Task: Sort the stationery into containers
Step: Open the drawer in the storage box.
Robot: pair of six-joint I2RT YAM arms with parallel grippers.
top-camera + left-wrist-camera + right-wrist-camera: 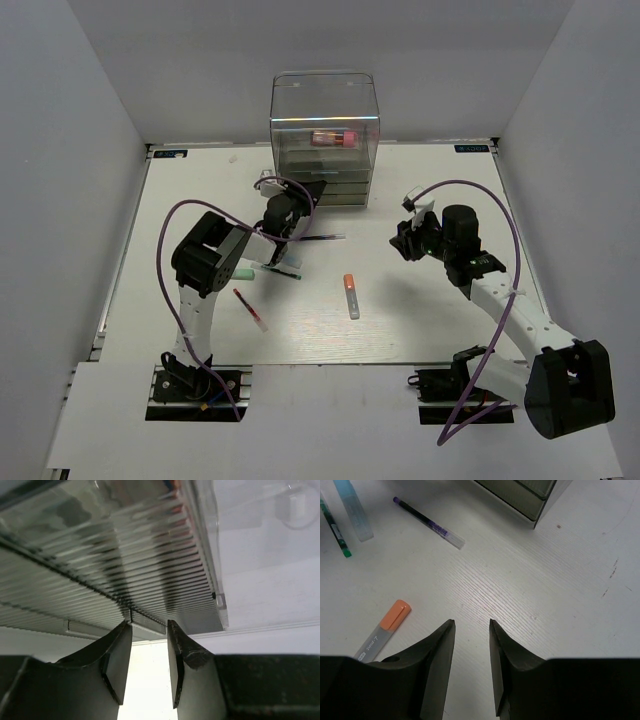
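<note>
The clear container stands at the back centre, a pink tube lying in its upper part. My left gripper is at its stacked grey drawers, with the fingertips apart. My right gripper hangs open over bare table, nothing between its fingers. An orange-grey marker lies just to its left. Farther off lie a thin dark pen, a light blue marker and a green pen. A red-white pen lies by the left arm.
White walls close in the table on three sides. The left arm's purple cable loops over the left side, the right arm's cable over the right.
</note>
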